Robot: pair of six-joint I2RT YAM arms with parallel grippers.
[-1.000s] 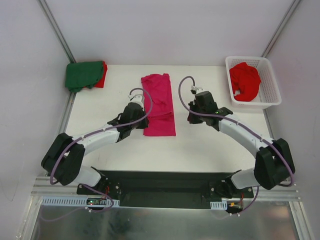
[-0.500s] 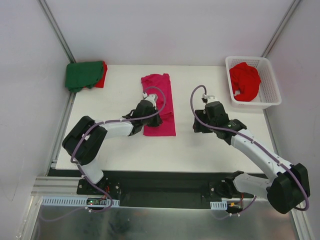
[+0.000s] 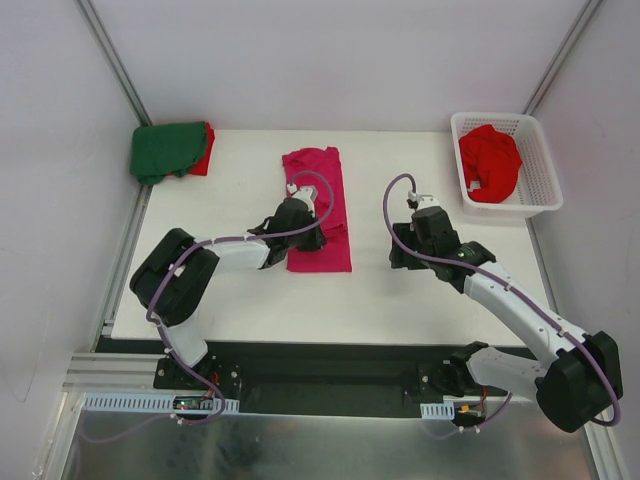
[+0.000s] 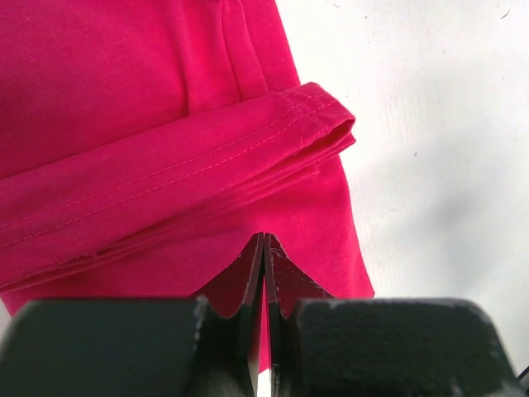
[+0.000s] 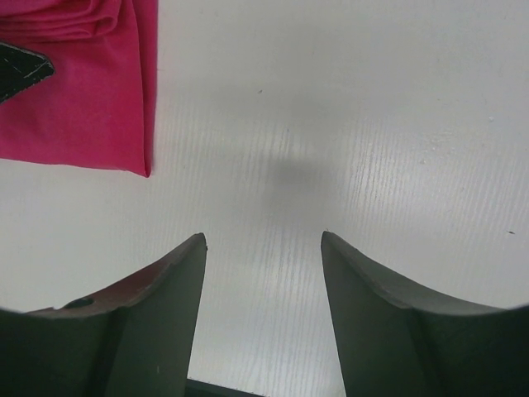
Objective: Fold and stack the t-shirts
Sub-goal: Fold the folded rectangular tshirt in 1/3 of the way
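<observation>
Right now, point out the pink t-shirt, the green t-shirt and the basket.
pink t-shirt [image 3: 312, 163]: top external view, on its bare far end.
green t-shirt [image 3: 165, 150]: top external view, on the middle of its top face.
basket [image 3: 540, 170]: top external view, on its right lattice wall.

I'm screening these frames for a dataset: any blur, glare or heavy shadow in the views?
Top external view: even light, no glare on the white table, sharp. Left wrist view: magenta-pink cloth t-shirt crisp to its stitching, shut black left fingers dark and soft-edged. Right wrist view: diffuse grey shadow on the table ahead of the open right fingers.
</observation>
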